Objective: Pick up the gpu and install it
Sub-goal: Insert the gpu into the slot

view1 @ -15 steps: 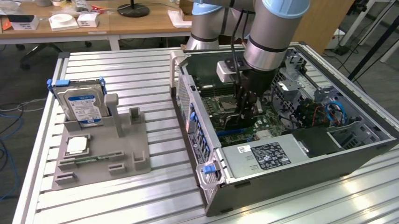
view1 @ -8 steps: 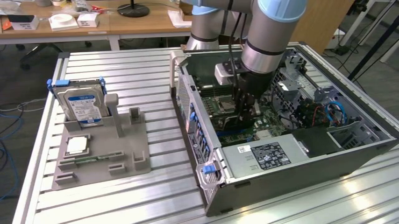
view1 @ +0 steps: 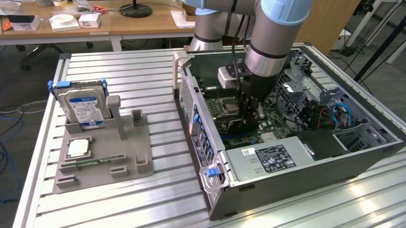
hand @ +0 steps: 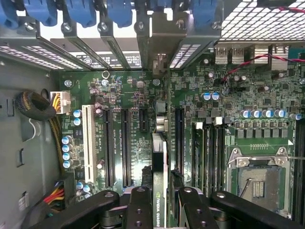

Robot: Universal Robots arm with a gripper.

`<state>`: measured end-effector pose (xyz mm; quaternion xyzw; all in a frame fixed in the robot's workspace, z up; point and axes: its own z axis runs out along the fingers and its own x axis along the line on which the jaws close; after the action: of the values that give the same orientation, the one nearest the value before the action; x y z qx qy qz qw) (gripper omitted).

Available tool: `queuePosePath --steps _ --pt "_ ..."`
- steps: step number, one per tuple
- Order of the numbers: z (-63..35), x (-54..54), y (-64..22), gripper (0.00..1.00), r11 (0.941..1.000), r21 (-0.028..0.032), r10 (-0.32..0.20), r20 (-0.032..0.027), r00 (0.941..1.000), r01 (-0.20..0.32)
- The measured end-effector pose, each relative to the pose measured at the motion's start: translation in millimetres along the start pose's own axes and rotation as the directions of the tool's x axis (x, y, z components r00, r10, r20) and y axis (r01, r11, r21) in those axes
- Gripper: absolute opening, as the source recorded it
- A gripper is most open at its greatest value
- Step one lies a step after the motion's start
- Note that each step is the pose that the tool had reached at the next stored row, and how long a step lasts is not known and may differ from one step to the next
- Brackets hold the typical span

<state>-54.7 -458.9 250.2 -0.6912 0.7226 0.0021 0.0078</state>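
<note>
Inside the open computer case (view1: 298,156), the gripper (hand: 159,200) pinches the gpu (hand: 159,162) edge-on above the motherboard (hand: 128,95). Left, in the exterior view, a grey holder (view1: 104,156) carries 1 hard drive (view1: 83,107).

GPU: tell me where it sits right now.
The GPU is held edge-on in the gripper inside the open PC case, above the motherboard among its expansion slots; in the exterior view the arm hides it, right of the parts tray.
</note>
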Motion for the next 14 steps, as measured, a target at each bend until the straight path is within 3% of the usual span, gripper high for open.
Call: queuePosePath --steps 14 --pt "2.8 0.0 0.4 0.26 1.0 0.0004 0.0 0.0008 1.0 0.0"
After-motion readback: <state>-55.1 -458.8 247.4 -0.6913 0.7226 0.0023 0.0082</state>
